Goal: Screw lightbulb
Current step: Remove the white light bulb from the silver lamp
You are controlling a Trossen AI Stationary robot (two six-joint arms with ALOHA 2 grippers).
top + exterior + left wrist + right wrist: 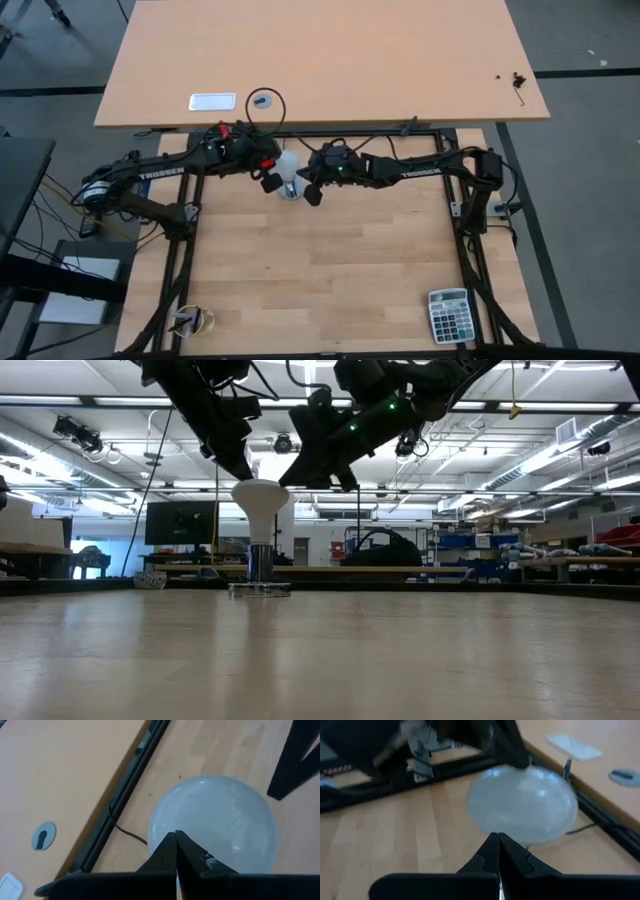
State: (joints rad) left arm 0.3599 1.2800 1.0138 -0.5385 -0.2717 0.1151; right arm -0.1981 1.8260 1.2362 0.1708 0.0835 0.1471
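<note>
The white lightbulb (260, 500) stands upright near the table's far edge, wide round face up. Its narrow base sticks down into a metal socket (260, 565) on a flat foot (258, 589). From above, the lightbulb (288, 168) sits between the two arms. My left gripper (270, 181) comes in from the left, shut, at the bulb's left rim. My right gripper (311, 191) comes in from the right, shut, at the right rim. Each wrist view shows the bulb's round face (212, 822) (522, 802) just beyond shut fingertips. My left gripper lays its shut fingertips (172, 845) against the rim of the bulb's round face (243, 484), on the bulb's left side. The fingers slant down from the upper left. The bulb stays upright in the socket. My right gripper lays its shut fingertips (495, 845) against the opposite rim (284, 486), slanting down from the right.
A calculator (448, 315) lies at the near right corner and a small object (190, 320) at the near left. Beyond the black frame rail (330, 133) a second tabletop carries a white plate (212, 101) and a grey disc (262, 98) with a black cord.
</note>
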